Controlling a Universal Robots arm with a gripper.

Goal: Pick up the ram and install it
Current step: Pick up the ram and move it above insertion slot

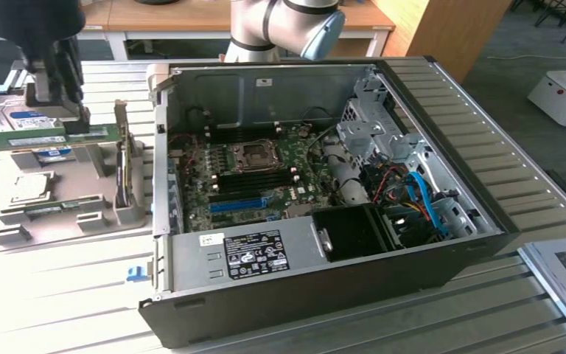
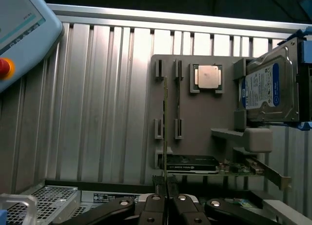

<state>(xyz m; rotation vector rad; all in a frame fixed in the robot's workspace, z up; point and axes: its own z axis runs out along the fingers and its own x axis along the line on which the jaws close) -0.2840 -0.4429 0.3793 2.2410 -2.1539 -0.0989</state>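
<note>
The gripper [image 1: 55,118] is pinching the ram [image 1: 37,139], pincer pressed together on the stick's upper edge. The ram is hanging lengthwise in the air above the grey parts holder [image 1: 86,221], at the exterior view's left and well apart from the open PC case [image 1: 312,295]. In the wrist view the gripper [image 2: 166,198] is holding the ram [image 2: 165,132] edge-on, so it is showing as a thin line running out from between the fingers. The twin stick [image 1: 62,206] is sitting in the holder, near the CPU [image 2: 208,77] and beside the graphics card [image 2: 192,164]. The hard drive [image 2: 270,88] is sitting at the holder's far end.

The step in hand is probably the carry. Doing it well is looking like a matter of:
- Grip: staying near the stick's middle so it is not tipping.
- Attitude: holding the long edge level and the contact edge facing down.
- Clearance: passing well above the case wall [image 1: 165,147] and the cables.
- Alignment: lining up with the black memory slots [image 1: 253,177] on the motherboard, not the blue slot [image 1: 236,204].
</note>
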